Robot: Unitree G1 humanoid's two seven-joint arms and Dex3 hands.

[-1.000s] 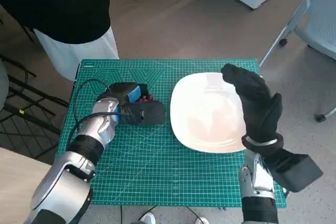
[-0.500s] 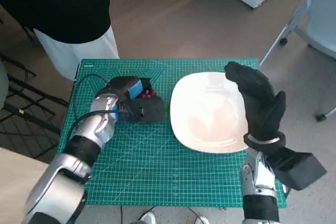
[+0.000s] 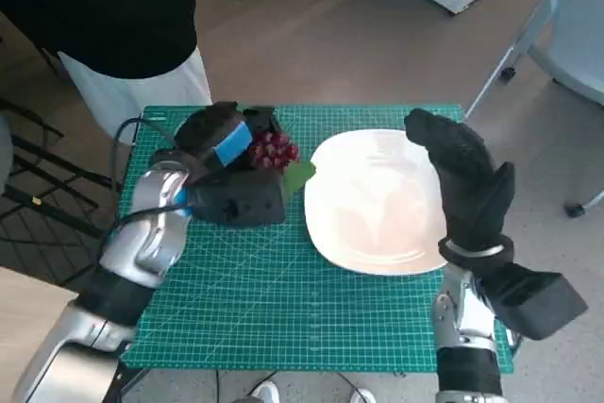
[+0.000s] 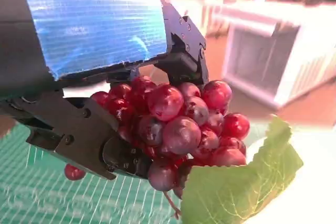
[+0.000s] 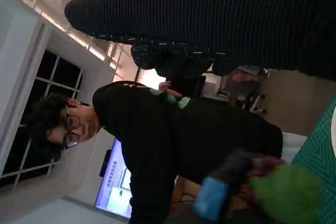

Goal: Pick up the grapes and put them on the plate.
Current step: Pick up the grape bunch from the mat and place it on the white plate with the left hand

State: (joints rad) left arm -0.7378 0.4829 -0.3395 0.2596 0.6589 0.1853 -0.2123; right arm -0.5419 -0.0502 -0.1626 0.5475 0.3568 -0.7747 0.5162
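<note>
- Black left hand (image 3: 226, 172) with blue tape, far-left part of green mat (image 3: 283, 299) on bench, grasping the grapes (image 3: 272, 150); lifted off mat.
- Red grapes bunch with green leaf (image 3: 296, 176) sticks out of the hand toward the plate; wrist view shows fingers (image 4: 79, 135) clamped round the bunch (image 4: 178, 124), leaf (image 4: 247, 177) hanging at the plate side.
- White plate (image 3: 377, 200) on mat, right half, nothing on it; grapes just beside its left rim, not over it.
- Right hand (image 3: 467, 186) in black glove, raised over plate's right edge, fingers apart, released, holding nothing.
- Person in black top (image 5: 173, 135) behind bench, seen in right wrist view.
</note>
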